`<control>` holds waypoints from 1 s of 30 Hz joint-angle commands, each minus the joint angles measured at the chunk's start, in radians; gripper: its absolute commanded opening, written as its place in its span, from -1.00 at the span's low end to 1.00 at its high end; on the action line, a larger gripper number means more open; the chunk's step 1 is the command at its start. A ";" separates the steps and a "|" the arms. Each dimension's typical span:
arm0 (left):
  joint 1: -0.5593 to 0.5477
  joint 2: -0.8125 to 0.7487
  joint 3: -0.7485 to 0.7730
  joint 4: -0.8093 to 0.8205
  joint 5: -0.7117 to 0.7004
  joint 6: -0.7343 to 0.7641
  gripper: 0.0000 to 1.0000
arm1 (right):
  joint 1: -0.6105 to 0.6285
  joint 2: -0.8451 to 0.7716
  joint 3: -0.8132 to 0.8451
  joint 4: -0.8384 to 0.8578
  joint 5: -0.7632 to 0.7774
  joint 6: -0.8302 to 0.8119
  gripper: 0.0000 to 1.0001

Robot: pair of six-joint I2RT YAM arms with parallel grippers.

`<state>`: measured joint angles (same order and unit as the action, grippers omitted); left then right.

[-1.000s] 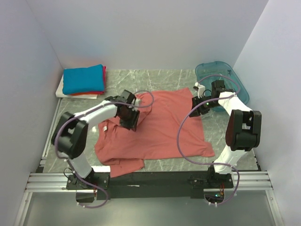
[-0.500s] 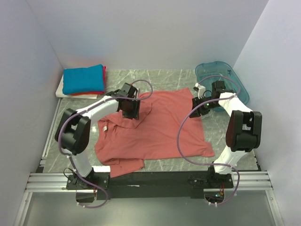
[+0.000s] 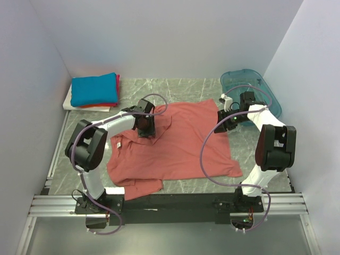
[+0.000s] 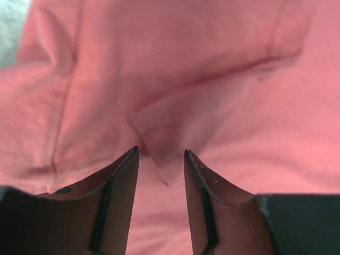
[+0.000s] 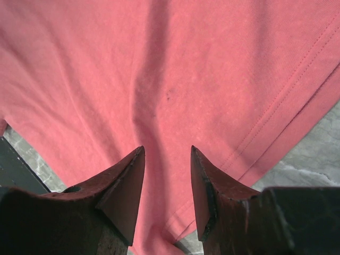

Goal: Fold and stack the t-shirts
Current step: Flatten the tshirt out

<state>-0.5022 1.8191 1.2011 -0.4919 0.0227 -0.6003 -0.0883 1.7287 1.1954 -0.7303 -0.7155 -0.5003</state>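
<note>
Moved: left gripper (image 4: 159, 153), now nearer far edge of salmon-pink t-shirt (image 3: 180, 149), jaws apart over a fold; right gripper (image 5: 167, 150) unmoved, jaws apart at hem.

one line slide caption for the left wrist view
Left end effector, jaws parted, poised over a raised fold in the salmon-pink t-shirt.

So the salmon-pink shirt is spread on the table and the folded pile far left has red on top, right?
Not quite. The top external view shows the blue shirt on top there, the red shirt beneath; the salmon-pink shirt is spread on the table.
</note>
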 commanded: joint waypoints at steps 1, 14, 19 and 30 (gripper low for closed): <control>0.017 0.019 -0.008 0.067 -0.055 -0.067 -0.10 | -0.008 -0.038 -0.007 0.002 -0.024 -0.020 -0.06; 0.025 0.014 -0.032 0.111 -0.032 -0.072 -0.59 | -0.019 -0.032 -0.005 -0.003 -0.030 -0.026 -0.06; 0.027 -0.029 -0.015 0.084 -0.044 -0.055 -0.67 | -0.021 -0.027 -0.002 -0.009 -0.033 -0.029 -0.06; 0.039 -0.027 0.008 0.056 -0.027 -0.003 -0.40 | -0.019 -0.031 0.003 -0.015 -0.036 -0.029 -0.06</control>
<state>-0.4740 1.8088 1.1801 -0.4332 -0.0051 -0.6304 -0.0994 1.7287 1.1896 -0.7330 -0.7277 -0.5159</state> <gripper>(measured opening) 0.298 0.470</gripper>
